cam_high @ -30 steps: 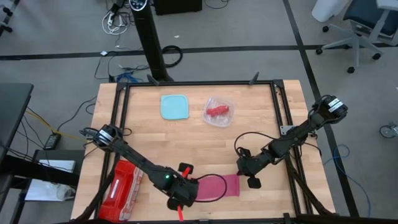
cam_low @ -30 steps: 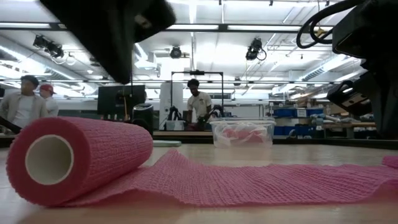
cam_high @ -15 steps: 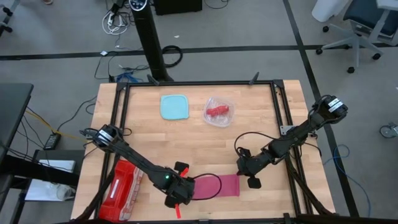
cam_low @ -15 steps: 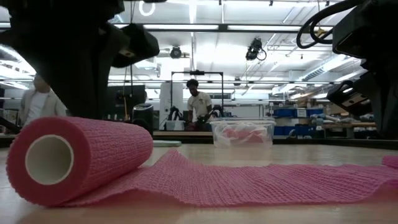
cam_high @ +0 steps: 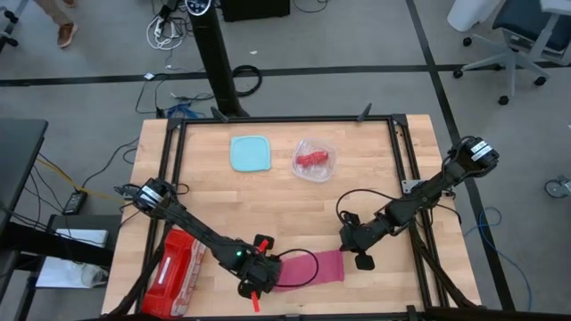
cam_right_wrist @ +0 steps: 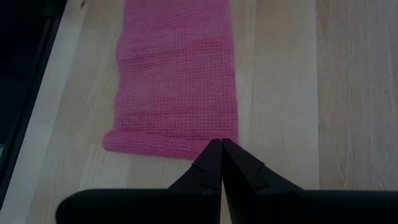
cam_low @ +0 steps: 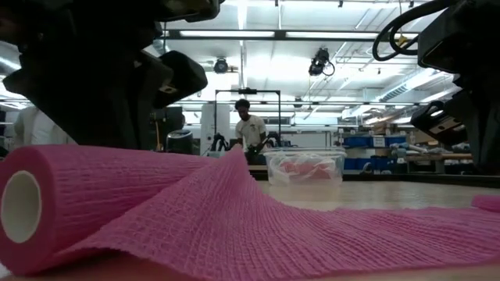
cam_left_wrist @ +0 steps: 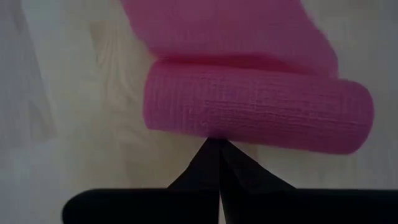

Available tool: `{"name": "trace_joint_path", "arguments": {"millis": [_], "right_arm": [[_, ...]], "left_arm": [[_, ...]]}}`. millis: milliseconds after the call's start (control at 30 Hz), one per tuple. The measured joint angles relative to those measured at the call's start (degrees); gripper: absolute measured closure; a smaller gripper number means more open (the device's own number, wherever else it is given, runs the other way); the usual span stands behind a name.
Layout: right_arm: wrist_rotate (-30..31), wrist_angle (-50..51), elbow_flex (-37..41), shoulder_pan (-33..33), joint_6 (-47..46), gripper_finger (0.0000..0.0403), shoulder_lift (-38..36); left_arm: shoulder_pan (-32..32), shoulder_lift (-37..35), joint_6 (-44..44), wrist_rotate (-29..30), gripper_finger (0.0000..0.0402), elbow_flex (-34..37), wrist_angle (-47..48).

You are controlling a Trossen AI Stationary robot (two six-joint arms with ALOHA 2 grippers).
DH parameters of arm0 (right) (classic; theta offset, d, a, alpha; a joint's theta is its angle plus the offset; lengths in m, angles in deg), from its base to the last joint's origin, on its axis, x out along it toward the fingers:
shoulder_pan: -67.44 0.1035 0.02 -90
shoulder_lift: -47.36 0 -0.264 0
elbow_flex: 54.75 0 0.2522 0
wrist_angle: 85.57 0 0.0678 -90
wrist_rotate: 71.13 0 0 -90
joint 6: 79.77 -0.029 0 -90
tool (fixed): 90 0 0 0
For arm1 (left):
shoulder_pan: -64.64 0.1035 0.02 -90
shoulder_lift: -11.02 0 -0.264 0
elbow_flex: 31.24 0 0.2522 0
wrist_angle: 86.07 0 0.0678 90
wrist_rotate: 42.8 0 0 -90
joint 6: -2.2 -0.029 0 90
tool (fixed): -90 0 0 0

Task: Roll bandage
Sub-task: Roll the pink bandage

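Two claws work at the near edge of the desk. The bandage lies there as a pink strip, rolled into a cylinder at its left end and flat toward the right. In the low view the roll fills the left foreground with its hollow core facing the camera, and loose fabric rises over it in a fold. The left claw sits at the roll, its fingers together with the tips touching the roll's side in the left wrist view. The right claw is at the strip's right end, fingers together and tips meeting the edge of the fabric, which curls slightly there. Left of the roll lies a red case. Farther back are a light blue lid and a clear container holding something red. Beyond the desk a person stands in the room.
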Motion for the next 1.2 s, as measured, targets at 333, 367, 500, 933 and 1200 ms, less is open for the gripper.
{"name": "trace_joint_path", "arguments": {"millis": [333,367,500,933,1200], "right_arm": [[0.5,0.0,0.0,0.0,0.0,0.0392,0.0],[0.5,0.0,0.0,0.0,0.0,0.0392,0.0],[0.6,0.0,0.0,0.0,-0.1,0.0392,0.0],[-0.5,-4.7,0.0,0.1,-0.9,0.0392,0.0],[0.0,-10.5,-0.1,2.7,0.9,0.0392,2.3]], "left_arm": [[0.4,0.0,-1.4,3.2,0.0401,2.9,-6.0],[0.4,0.0,-1.4,3.3,0.0401,2.5,-4.0],[0.4,0.0,-0.9,3.3,0.0401,0.2,3.1],[-0.5,-0.1,-4.9,-0.1,0.0401,-8.2,1.3],[-0.4,0.0,-4.8,-0.3,0.0401,-5.0,-2.4]]}}
